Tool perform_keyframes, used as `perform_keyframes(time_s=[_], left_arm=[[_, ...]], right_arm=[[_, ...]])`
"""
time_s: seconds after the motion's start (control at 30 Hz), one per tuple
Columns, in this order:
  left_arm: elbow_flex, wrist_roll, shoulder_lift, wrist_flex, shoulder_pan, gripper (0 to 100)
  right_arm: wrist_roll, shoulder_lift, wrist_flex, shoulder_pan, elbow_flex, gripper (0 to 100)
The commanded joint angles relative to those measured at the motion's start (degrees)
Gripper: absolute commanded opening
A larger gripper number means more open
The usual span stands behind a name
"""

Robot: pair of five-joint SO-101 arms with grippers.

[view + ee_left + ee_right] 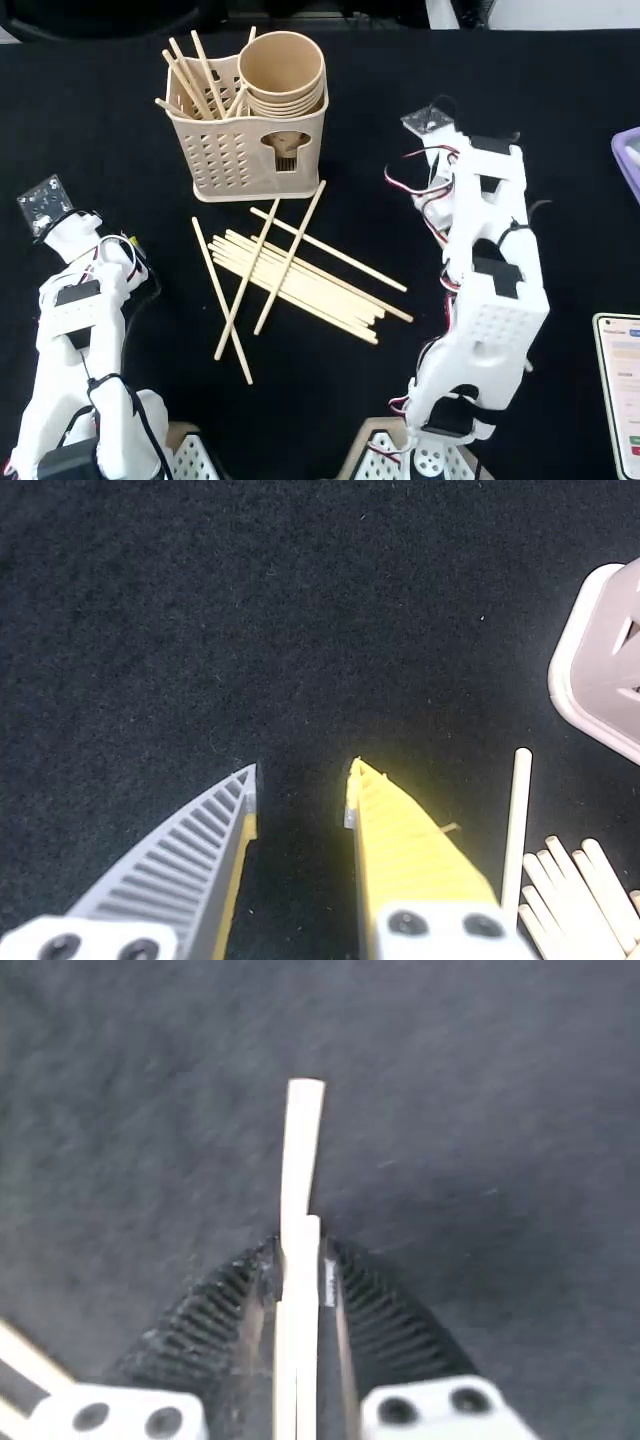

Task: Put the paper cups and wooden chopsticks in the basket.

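The two arm bases sit side by side at the near edge, and a phone (620, 390) lies at the near right edge of the black desk (100, 110). The left arm (80, 300) stands over the near left corner. The right arm (490, 300) stretches away along the right side.

Between them lie the loose chopsticks (300, 285). The bundle's long axis runs from far left to near right, and two sticks cross it from near left to far right. Only a narrow strip of bare cloth separates the bundle's right ends from the right arm. Open cloth lies left of the pile and right of the right arm.

The high view gives the layout; the wrist views give the grip. The left jaws are spread apart, holding nothing, over bare cloth. Stick ends lie just beside them on the pile side, and a corner of the basket (600, 670) shows beyond. The right jaws are clenched on a held chopstick (302, 1130). Its long axis is in line with the jaws and its end juts past the tips; a shorter pale end beside it may be a second stick.

Farther off, the basket (240, 160) stands upright left of centre. The paper cups (283, 65) are nested in its right compartment, mouths up. Several standing chopsticks (195, 75) in the left compartment lean far and left. A purple tray (628, 150) cuts in at the far right edge.
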Motion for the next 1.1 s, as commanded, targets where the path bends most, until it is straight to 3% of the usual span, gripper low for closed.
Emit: perform_keyframes(time_s=[0.0, 0.47, 0.73, 0.93, 1.07], left_arm=[[-0.7, 0.4, -1.8, -1.1, 0.4, 16], [-0.5, 0.3, -1.8, -1.1, 0.2, 16], [-0.3, 0.3, -1.8, -1.1, 0.2, 16], [-0.4, 0.3, -1.8, -1.1, 0.2, 16], [-0.4, 0.3, -1.8, -1.1, 0.2, 16]], right_arm=[[2.1, -6.0, 3.6, 0.7, 0.0, 1.1], [0.7, -40.6, 2.5, -6.1, 14.6, 1.1], [0.4, -31.5, -27.8, -9.1, 28.1, 1.1], [0.4, -22.6, -20.5, -8.7, 20.0, 1.8], [0.7, -17.6, -15.4, -8.4, 15.4, 12.5]])
